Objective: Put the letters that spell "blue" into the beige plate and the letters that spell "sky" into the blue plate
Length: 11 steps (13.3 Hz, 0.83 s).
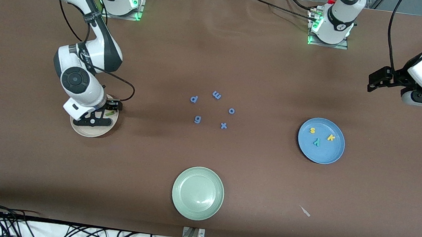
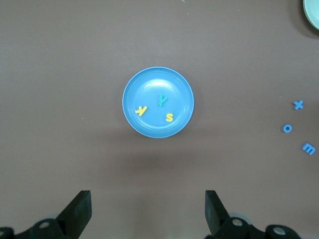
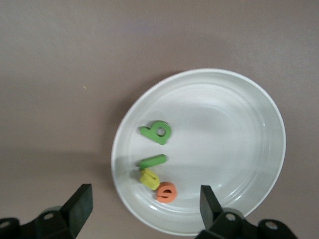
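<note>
The beige plate (image 3: 249, 149) holds the green b (image 3: 157, 132), the green bar l (image 3: 153, 161), the yellow u (image 3: 149, 179) and the orange e (image 3: 166, 192). My right gripper (image 3: 144, 206) hangs open just above that plate (image 1: 90, 130), with nothing between its fingers. The blue plate (image 1: 320, 153) holds the yellow s (image 1: 312, 130), the teal y (image 1: 316, 141) and the yellow k (image 1: 330, 137). My left gripper (image 1: 374, 83) waits open and empty, high over the table at the left arm's end. Its wrist view looks down on the blue plate (image 2: 154, 89).
Several all-blue letters lie mid-table: p (image 1: 194, 99), m (image 1: 217, 95), o (image 1: 231, 111), g (image 1: 197, 119), x (image 1: 223, 126). A pale green plate (image 1: 197, 192) sits nearer the front camera. A small pale scrap (image 1: 305, 211) lies on the table beside it.
</note>
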{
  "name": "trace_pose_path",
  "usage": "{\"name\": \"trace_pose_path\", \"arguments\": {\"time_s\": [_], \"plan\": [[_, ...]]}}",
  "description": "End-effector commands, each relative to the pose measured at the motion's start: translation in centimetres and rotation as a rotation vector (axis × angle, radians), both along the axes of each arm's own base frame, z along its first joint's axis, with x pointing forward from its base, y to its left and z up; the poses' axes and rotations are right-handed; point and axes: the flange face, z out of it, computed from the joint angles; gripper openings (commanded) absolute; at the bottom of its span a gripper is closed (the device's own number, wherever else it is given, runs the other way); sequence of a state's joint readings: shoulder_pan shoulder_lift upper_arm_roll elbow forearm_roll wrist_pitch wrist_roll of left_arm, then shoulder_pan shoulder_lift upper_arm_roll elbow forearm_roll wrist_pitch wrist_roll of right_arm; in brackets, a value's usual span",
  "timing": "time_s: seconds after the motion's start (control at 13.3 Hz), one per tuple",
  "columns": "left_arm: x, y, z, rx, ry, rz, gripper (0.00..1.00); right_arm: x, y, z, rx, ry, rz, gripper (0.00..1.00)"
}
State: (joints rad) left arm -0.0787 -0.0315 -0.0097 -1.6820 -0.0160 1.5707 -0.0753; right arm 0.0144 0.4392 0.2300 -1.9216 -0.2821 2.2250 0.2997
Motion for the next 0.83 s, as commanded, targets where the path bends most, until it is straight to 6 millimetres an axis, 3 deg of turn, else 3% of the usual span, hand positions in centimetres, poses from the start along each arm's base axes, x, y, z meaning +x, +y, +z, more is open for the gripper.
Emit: {"name": "trace_pose_path", "arguments": {"time_s": [0.0, 0.15, 0.3, 0.45, 0.6, 0.75], "plan": [[0.3, 0.0, 0.5, 0.019, -0.005, -0.021, 1.00, 0.5, -0.2, 5.1, 0.019, -0.005, -0.031, 0.99], [0.3, -0.1, 0.5, 0.019, -0.005, -0.022, 1.00, 0.8, 0.0, 11.0, 0.007, 0.001, -0.049, 0.99], [0.3, -0.1, 0.5, 0.019, -0.005, -0.022, 1.00, 0.5, -0.3, 18.7, 0.075, 0.029, -0.091, 1.00], [0.3, -0.2, 0.5, 0.019, -0.005, -0.024, 1.00, -0.6, -2.7, 24.5, 0.087, -0.002, -0.089, 1.00], [0.3, -0.2, 0.5, 0.019, -0.005, -0.024, 1.00, -2.2, -5.9, 28.1, 0.094, -0.009, -0.132, 1.00], [0.3, -0.3, 0.5, 0.019, -0.005, -0.027, 1.00, -2.6, -9.3, 29.9, 0.110, -0.003, -0.083, 1.00]]}}
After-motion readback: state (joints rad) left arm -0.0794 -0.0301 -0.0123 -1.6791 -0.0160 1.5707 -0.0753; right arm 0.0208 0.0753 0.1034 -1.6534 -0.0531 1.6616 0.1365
